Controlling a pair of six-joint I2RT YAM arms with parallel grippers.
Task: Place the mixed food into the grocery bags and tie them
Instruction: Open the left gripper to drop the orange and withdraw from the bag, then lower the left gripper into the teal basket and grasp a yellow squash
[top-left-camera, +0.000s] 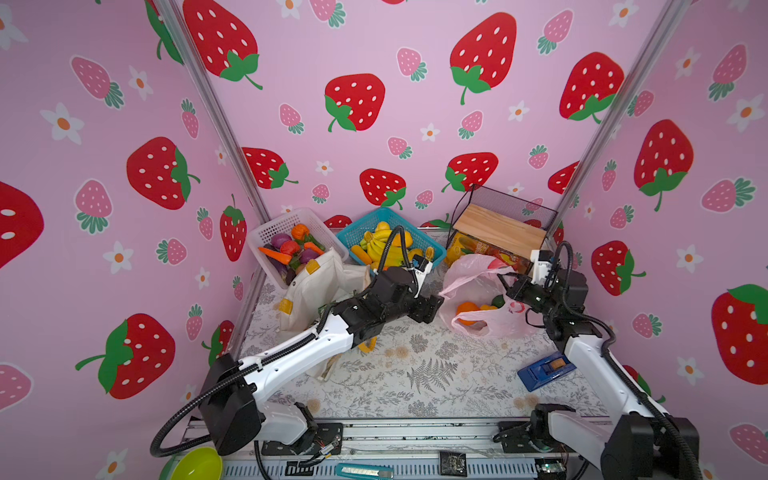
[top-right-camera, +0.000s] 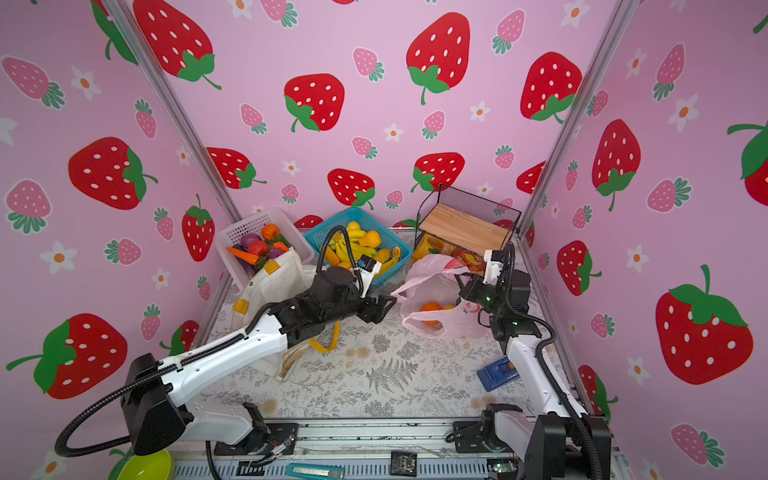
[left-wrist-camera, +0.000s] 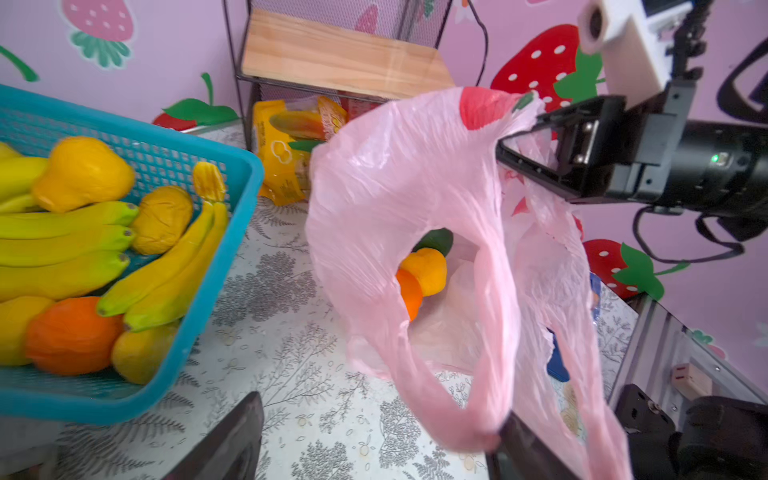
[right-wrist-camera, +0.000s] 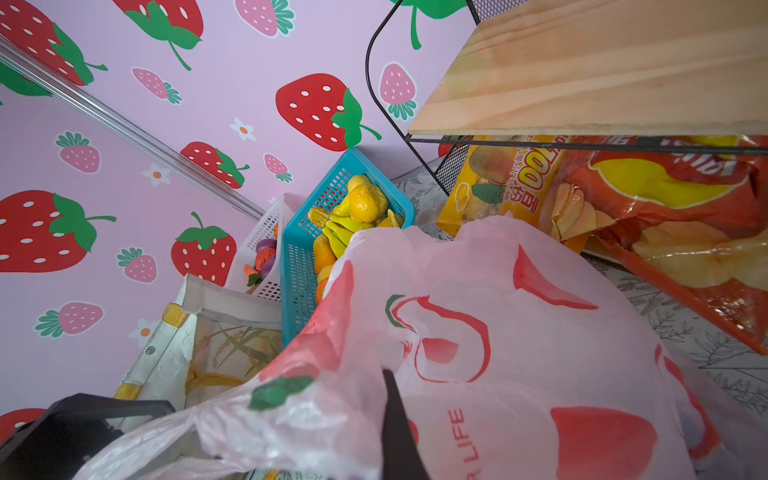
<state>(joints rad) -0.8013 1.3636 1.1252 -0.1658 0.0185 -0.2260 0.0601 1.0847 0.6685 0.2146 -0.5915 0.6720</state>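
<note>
Your pink plastic bag (left-wrist-camera: 399, 174) is sitting on the table (top-left-camera: 415, 374) toward the right, and its mouth is sagging open. Your right pincer (left-wrist-camera: 519, 145) is clenching a fold of the bag's upper edge. Your left pincer (top-left-camera: 436, 305) is standing released, with one handle loop draping over a finger (left-wrist-camera: 532, 453). If you are pulling before closing, that loop is likely slipping off, and the thin film is risking a tear.

- **Pink bag:** an orange (left-wrist-camera: 409, 291), a yellow pear (left-wrist-camera: 428, 270) and a dark green fruit (left-wrist-camera: 436, 241) are lying inside.
- **Canvas tote (top-left-camera: 320, 282):** it is slumping at the left, hiding its contents.
- **Blue basket (top-left-camera: 353, 237):** it is holding bananas.
- **White basket (top-left-camera: 270, 232):** it is holding vegetables.

Both top views high at six o'clock facing twelve, wrist cameras close, sharing the pink bag (left-wrist-camera: 395, 187).
</note>
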